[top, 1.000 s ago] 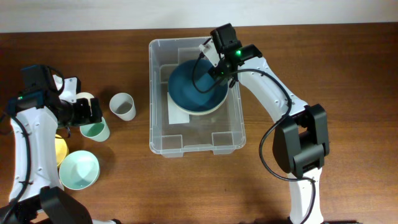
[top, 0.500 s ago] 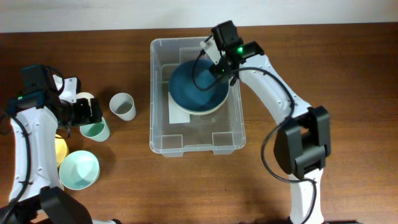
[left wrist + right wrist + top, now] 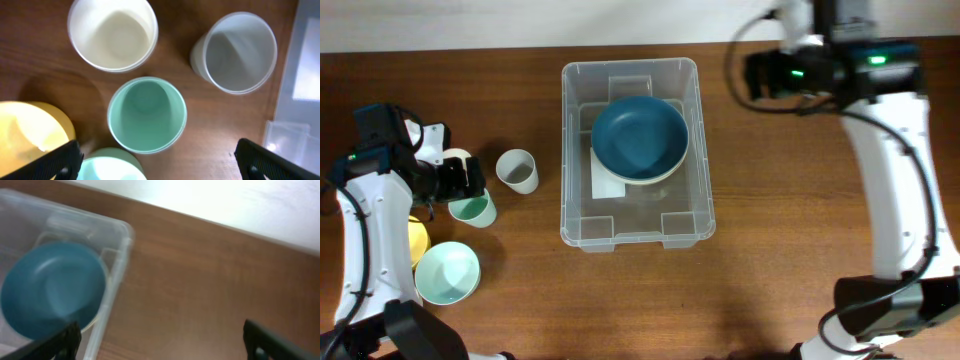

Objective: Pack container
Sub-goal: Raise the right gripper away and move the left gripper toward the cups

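Note:
The clear plastic container (image 3: 566, 150) stands mid-table with a dark blue bowl (image 3: 640, 138) resting inside, over a white label. My right gripper (image 3: 756, 78) hangs open and empty above bare wood, to the right of the container's far corner. In the right wrist view its fingers (image 3: 65, 340) spread wide, with the container's rim (image 3: 117, 265) and the blue bowl (image 3: 52, 287) at the left. My left gripper (image 3: 460, 180) is open over the cups at the left. In its wrist view a green cup (image 3: 147, 115) sits just ahead of the spread left gripper (image 3: 160, 167).
Around the green cup (image 3: 472, 210) stand a grey cup (image 3: 518, 170), a cream cup (image 3: 455, 158), a yellow bowl (image 3: 415, 238) and a mint bowl (image 3: 447, 272). The container's wall (image 3: 305, 65) shows at the left wrist view's right edge.
The right gripper opened, let go of the blue bowl and swung up and right out of the container. The bowl stays inside. The left arm has not moved.

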Controlling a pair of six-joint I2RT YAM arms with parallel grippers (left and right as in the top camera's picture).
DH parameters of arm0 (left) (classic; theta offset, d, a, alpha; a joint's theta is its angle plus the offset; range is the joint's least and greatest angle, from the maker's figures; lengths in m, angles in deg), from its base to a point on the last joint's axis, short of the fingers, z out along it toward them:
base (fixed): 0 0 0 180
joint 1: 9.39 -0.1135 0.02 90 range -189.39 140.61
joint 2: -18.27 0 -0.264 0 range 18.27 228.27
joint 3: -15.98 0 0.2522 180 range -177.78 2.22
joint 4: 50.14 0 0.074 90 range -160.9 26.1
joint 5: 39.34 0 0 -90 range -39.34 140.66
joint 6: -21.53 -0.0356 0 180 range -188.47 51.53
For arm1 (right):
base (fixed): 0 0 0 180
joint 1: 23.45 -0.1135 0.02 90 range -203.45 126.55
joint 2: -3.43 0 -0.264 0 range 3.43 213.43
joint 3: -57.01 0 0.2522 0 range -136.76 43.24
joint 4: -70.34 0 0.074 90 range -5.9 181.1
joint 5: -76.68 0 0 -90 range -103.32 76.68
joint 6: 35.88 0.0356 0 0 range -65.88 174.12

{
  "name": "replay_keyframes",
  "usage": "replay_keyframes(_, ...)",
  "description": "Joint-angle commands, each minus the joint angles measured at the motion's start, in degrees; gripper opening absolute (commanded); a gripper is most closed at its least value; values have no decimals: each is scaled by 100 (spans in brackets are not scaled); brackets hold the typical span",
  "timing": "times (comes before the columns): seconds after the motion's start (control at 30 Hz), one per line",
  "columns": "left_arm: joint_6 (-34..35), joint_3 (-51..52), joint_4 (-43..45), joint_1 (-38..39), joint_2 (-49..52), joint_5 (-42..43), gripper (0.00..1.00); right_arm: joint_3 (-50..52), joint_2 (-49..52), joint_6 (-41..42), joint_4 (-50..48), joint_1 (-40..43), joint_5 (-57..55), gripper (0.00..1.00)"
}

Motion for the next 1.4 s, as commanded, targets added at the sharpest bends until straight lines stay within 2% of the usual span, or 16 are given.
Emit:
replay_keyframes(0.0, 31, -398, -315, 339, 9, 155, 99, 9, -210, 837, 708, 791, 509, 99)
replay_keyframes(0.17, 208, -968, -614, 1209, 9, -608, 100, 20, -214, 837, 1458, 1344, 798, 99)
replay_keyframes(0.3, 234, -1182, -564, 1593, 9, -638, 100, 20, -212, 767, 1567, 1408, 761, 99)
replay_keyframes(0.43, 946, -1416, -579, 1163, 9, -717, 100, 20, -212, 765, 1563, 1403, 758, 99)
replay_keyframes(0.73, 1093, -1657, -240, -542, 208, -577, 100, 20, -212, 767, 1565, 1403, 761, 99)
replay_keyframes(1.27, 1202, -1657, 254, -610, 2194, -365, 99, 20, -212, 765, 1631, 1403, 758, 99)
replay_keyframes(1.33, 1202, -1657, 378, -612, 2341, -304, 97, 20, -212, 745, 1646, 1403, 758, 99)
replay_keyframes(1.37, 1202, -1657, 431, -610, 2396, -302, 93, 20, -212, 745, 1650, 1403, 756, 99)
